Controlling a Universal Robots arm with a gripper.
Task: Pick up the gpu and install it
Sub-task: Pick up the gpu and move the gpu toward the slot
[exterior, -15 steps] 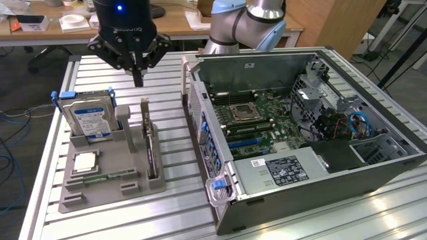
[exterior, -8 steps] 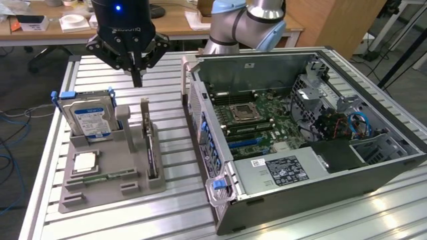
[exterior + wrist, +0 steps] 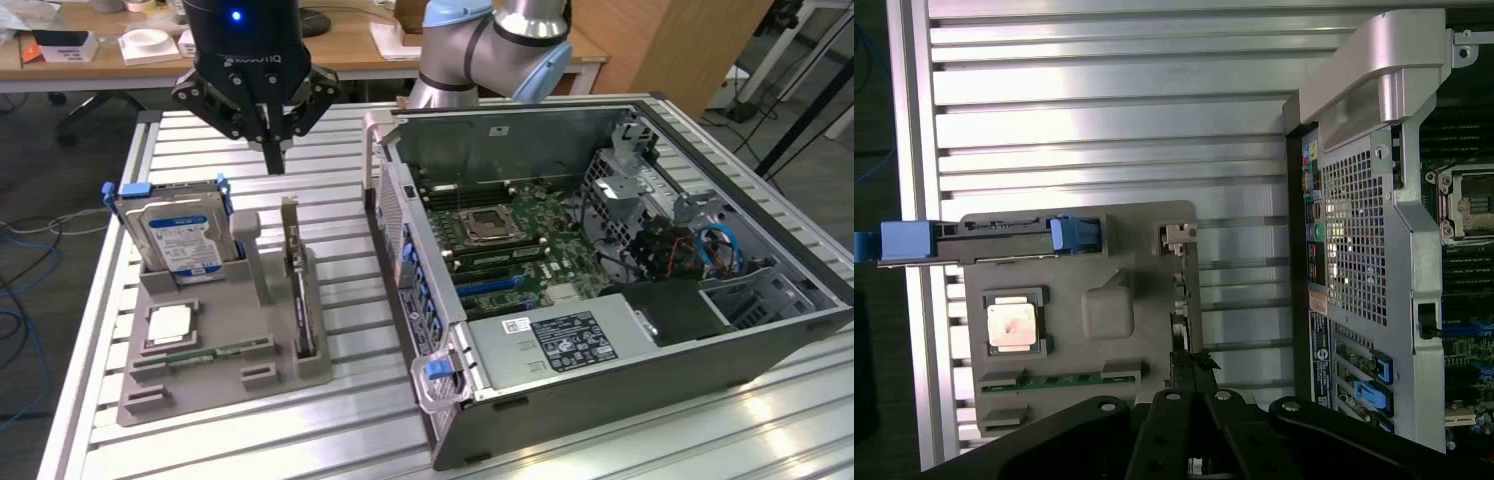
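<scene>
The gripper [image 3: 274, 160] hangs with its fingers pinched together on nothing, above the ribbed aluminium table [image 3: 360, 410]. The gpu [image 3: 299, 290] stands on edge, untouched, in the grey holder tray [image 3: 200, 385], beside the open computer case [image 3: 601, 250]. Wooden desks [image 3: 347, 55] stand behind, and blue cables [image 3: 47, 250] lie on the floor at the exterior view's left
</scene>
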